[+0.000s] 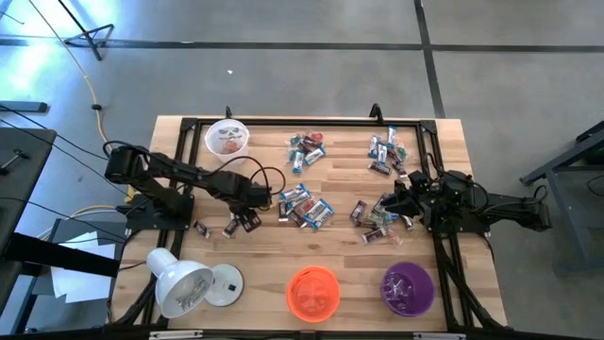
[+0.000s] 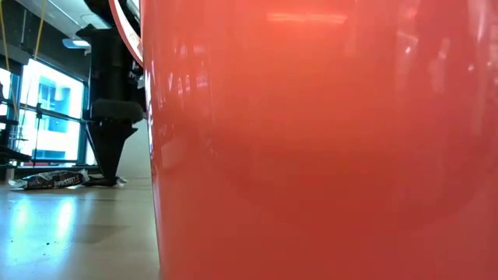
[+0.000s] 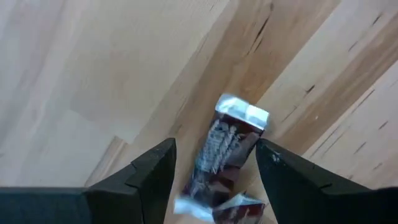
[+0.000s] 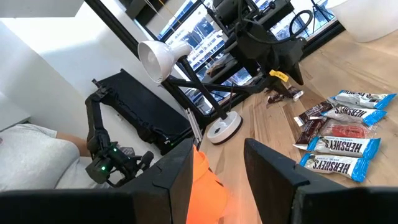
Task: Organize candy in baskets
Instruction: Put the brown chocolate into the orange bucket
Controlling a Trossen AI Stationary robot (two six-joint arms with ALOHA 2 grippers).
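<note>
A dark brown candy bar with silver crimped ends lies flat on the wooden table. My left gripper points down over it, open, one finger on each side of the bar's length without touching it. From above, that gripper hovers over the bar left of the table's middle. My right gripper is open, holds nothing, and stays level at the table's right side. The white basket at the far left holds some candy. The orange basket and the purple basket stand at the near edge.
Loose candy lies in clusters at the middle, far middle, far right and near my right gripper. Two more bars lie left of my left gripper. A white lamp stands at the near left.
</note>
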